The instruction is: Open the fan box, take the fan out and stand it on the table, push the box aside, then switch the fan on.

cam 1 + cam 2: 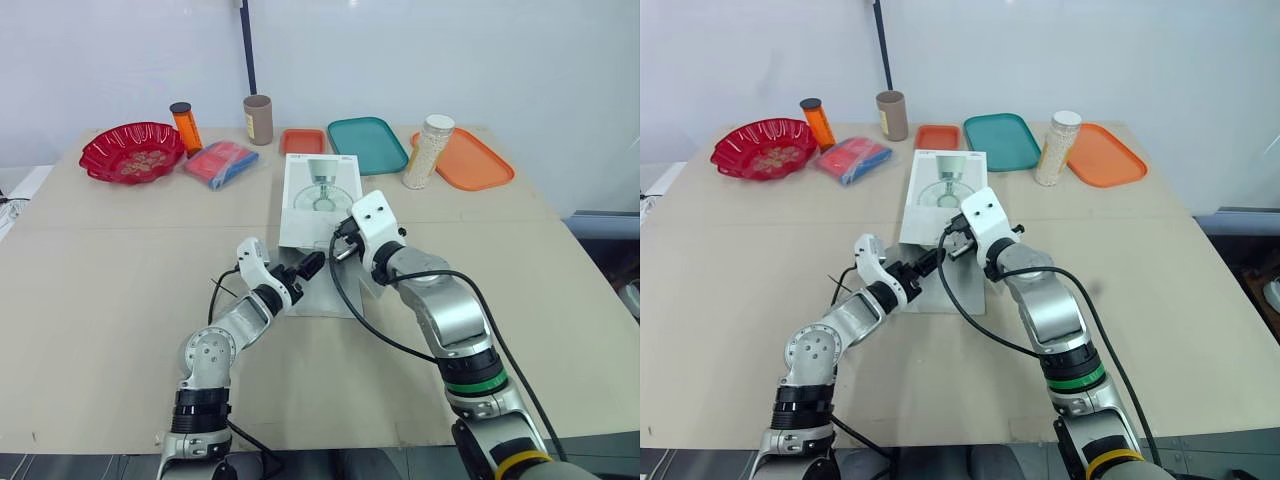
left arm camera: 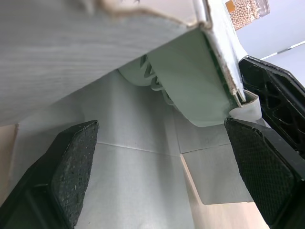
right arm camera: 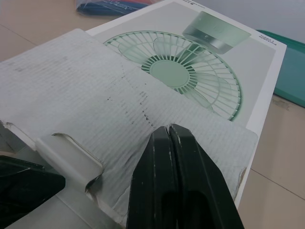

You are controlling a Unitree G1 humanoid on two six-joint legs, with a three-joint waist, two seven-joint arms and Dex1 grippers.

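Note:
The white fan box (image 1: 320, 190) lies flat mid-table with a green fan pictured on its lid. Its near end is open and the grey flap (image 3: 95, 100) is folded back over the top. My right gripper (image 1: 340, 246) is shut, its fingertips (image 3: 167, 143) resting on that flap. My left gripper (image 1: 309, 267) is open at the box's mouth, one finger (image 2: 66, 176) on each side of the opening. The pale green fan (image 2: 186, 90) is inside the box, under the raised flap. One left finger (image 3: 24, 186) is just below the flap's tab.
Along the table's far edge stand a red bowl (image 1: 132, 152), an orange bottle (image 1: 186, 126), a cardboard tube (image 1: 258, 119), a blue-red packet (image 1: 222, 162), a small orange tray (image 1: 302, 141), a teal tray (image 1: 367, 144), a bead jar (image 1: 430, 150) and an orange tray (image 1: 470, 160).

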